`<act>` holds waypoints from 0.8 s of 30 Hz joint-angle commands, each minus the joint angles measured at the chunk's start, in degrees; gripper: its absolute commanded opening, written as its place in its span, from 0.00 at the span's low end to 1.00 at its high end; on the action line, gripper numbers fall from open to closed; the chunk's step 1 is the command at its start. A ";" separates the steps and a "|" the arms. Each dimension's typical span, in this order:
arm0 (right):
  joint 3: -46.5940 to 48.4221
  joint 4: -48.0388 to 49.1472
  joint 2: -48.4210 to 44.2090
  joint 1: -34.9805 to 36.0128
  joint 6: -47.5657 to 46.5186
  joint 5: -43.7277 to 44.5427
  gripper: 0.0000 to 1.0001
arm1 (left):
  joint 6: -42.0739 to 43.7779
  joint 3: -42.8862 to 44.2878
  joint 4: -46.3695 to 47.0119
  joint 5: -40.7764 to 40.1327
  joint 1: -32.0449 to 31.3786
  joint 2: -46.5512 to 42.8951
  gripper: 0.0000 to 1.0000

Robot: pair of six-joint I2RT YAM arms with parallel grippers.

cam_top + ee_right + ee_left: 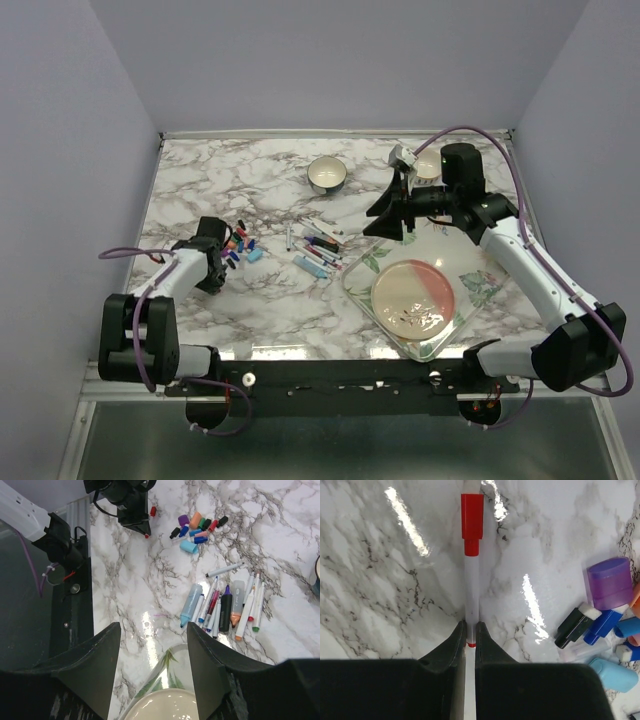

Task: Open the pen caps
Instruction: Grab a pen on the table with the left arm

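Over the marble table [270, 310], from the overhead camera, the left gripper [215, 265] is working low at the left side beside a heap of loose caps [241, 245]. The right gripper [385, 212] is hanging high just right of the middle, above a glass tray [352, 283] carrying a pink-and-cream plate [413, 295]. A cluster of pens [318, 248] is lying mid-table.

From the left wrist, the black fingers [457, 645] are pinching the white barrel of a red-capped pen [471, 580] near its tail. The red cap [472, 517] is sitting on at the far end, well clear of the grip. Whether the pen is resting on the marble or just lifted is hard to tell from this angle. Caps already off, among them a purple cap [609, 582], are lying to the right.

From the right wrist, that arm's fingers [100, 670] are standing wide apart and holding nothing, looking across at the left gripper [142, 527] and the red cap [152, 511] beside it.

The step in hand appears to be securing this pen for uncapping. The next move likely calls for the right arm to stay on its own side and close its fingers while the left opens.
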 commanded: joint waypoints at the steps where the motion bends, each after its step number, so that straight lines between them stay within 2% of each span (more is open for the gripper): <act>1: -0.61 0.74 -1.55 -0.56 0.53 -2.64 0.63 | 3.38 -3.57 -0.03 -1.69 0.80 -9.78 0.00; 4: -0.87 0.92 -1.63 -0.56 0.36 -3.70 0.63 | 9.00 -6.73 4.00 0.94 0.71 -22.00 0.00; 5: -0.79 1.18 -1.63 -0.56 0.27 -4.14 0.63 | 11.02 -7.61 5.75 2.34 0.63 -28.73 0.00; 8: -1.40 1.79 -1.81 -0.56 0.18 -4.58 0.63 | 20.16 -12.53 14.18 11.64 -0.16 -41.30 0.00; 9: -1.66 2.23 -1.98 -0.56 0.18 -4.58 0.63 | 22.53 -16.37 21.95 16.20 -0.34 -44.15 0.00; 10: -2.45 2.67 -2.33 -0.47 0.53 -4.84 0.63 | 26.64 -18.84 26.99 28.34 -0.34 -46.87 0.00; 11: -2.89 3.98 -2.60 -0.47 0.71 -4.85 0.63 | 27.20 -21.30 32.26 34.03 -0.34 -50.90 0.00; 12: -3.33 4.60 -2.77 -0.56 0.97 -5.02 0.63 | 27.21 -25.59 43.02 39.13 -0.43 -52.08 0.00; 13: -4.12 5.22 -2.86 -0.56 1.50 -5.28 0.63 | 26.08 -27.03 46.95 45.79 -0.78 -52.43 0.00; 15: -5.09 7.59 -3.30 -0.47 2.64 -5.37 0.63 | 25.19 -29.58 57.64 51.11 -1.48 -50.87 0.00; 17: -6.93 11.53 -3.48 -0.56 5.97 -4.50 0.63 | 24.14 -30.03 62.61 54.80 -4.28 -47.37 0.00; 19: -8.25 14.53 -3.30 -0.47 10.35 -2.75 0.63 | 25.18 -29.42 65.80 52.99 -7.62 -45.77 0.00; 20: -9.83 17.59 -3.22 -0.47 11.77 -2.56 0.63 | 25.97 -29.24 66.50 49.24 -12.42 -44.80 0.00; 24: -13.00 26.30 -2.16 -0.38 21.44 -2.12 0.62 | 28.61 -29.24 73.25 39.92 -22.65 -41.11 0.00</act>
